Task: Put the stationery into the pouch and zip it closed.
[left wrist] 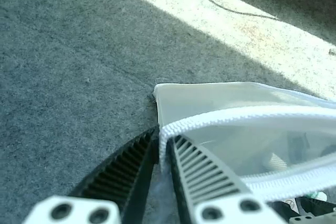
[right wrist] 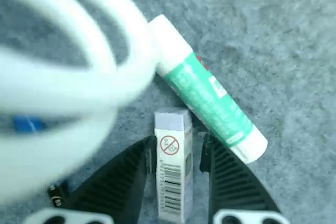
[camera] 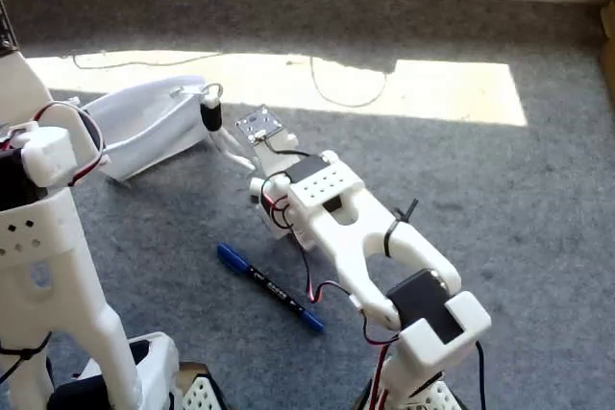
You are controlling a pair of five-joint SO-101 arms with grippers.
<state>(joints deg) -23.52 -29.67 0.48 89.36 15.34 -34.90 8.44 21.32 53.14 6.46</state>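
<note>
On the grey carpeted counter (camera: 500, 199), the right claw (right wrist: 177, 141) stands open astride the eraser (right wrist: 171, 182), whose long axis runs between its jaws; the left claw (left wrist: 161, 137) pinches the pouch (camera: 154, 124), upper left

Grey carpet (camera: 519, 199) lies open at 1 to 4 o'clock of the white right arm (camera: 332, 189); a blue marker pen (camera: 269, 287) blocks its 8, a white translucent zip pouch (camera: 144, 127) its 10. A green-and-white glue stick (right wrist: 210, 98) lies beside the right gripper (right wrist: 177, 141).
</note>
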